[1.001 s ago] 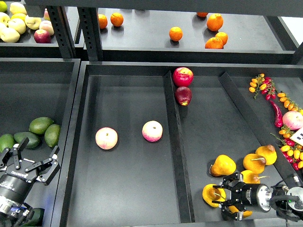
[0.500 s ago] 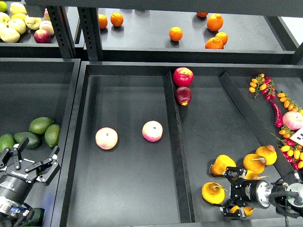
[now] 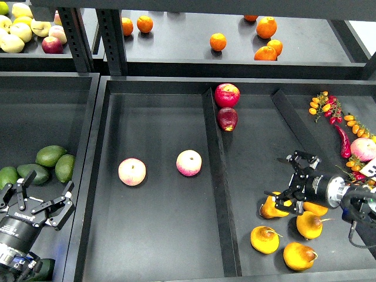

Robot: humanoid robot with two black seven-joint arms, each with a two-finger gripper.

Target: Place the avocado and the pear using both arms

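Observation:
Several green avocados (image 3: 50,155) lie in the left bin, just beyond my left gripper (image 3: 40,192). That gripper is open and empty, with its fingers spread toward them. Several yellow-orange pears lie in the right compartment: one (image 3: 272,208) beside my right gripper, two (image 3: 310,225) below my arm, and two (image 3: 265,239) near the front. My right gripper (image 3: 289,182) points left and is open and empty. Its lower finger is right beside the upper left pear; I cannot tell if it touches.
Two pink-yellow apples (image 3: 132,171) lie in the middle tray, and two red fruits (image 3: 227,95) at the divider's far end. Peppers and small tomatoes (image 3: 352,141) fill the right bin. Oranges (image 3: 218,42) and apples (image 3: 17,29) lie on the back shelf. Raised dividers (image 3: 218,176) separate the compartments.
My right gripper has moved up and away from the front pears to beside the upper left pear. A front pear that it covered now shows. My left arm has not moved.

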